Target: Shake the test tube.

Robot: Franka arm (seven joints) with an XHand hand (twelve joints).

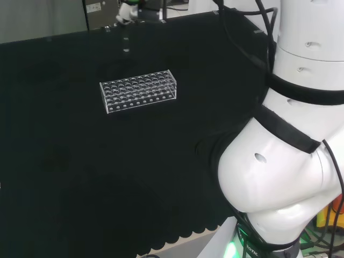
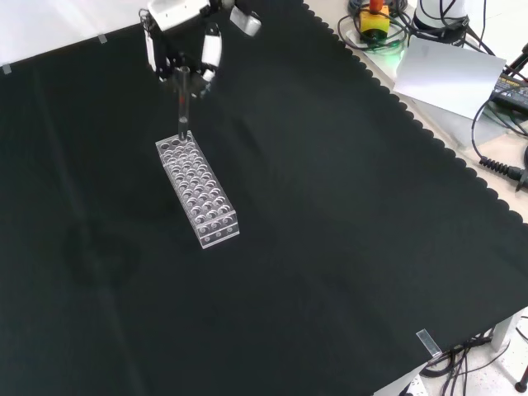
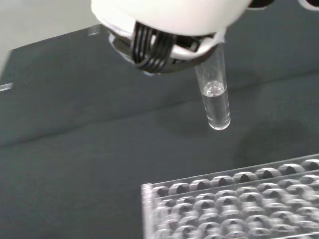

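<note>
Robot hand [image 2: 183,49] seen at top of front view, fingers curled round upper part of test tube [image 2: 182,111]. Tube held approx. upright, long axis vertical, hanging straight down from palm; rounded bottom lifted clear of rack [image 2: 198,191], above its far end. In wrist view, tube [image 3: 214,94] seen w/ some clear liquid in lower part, rack [image 3: 234,206] below and apart. Rack otherwise appears empty, resting on black-clothed desk [image 2: 330,247]. Judged: tube already out, free in air; shaking can be done w/o striking rack if height is kept. Arm extended toward far edge in head view.
</note>
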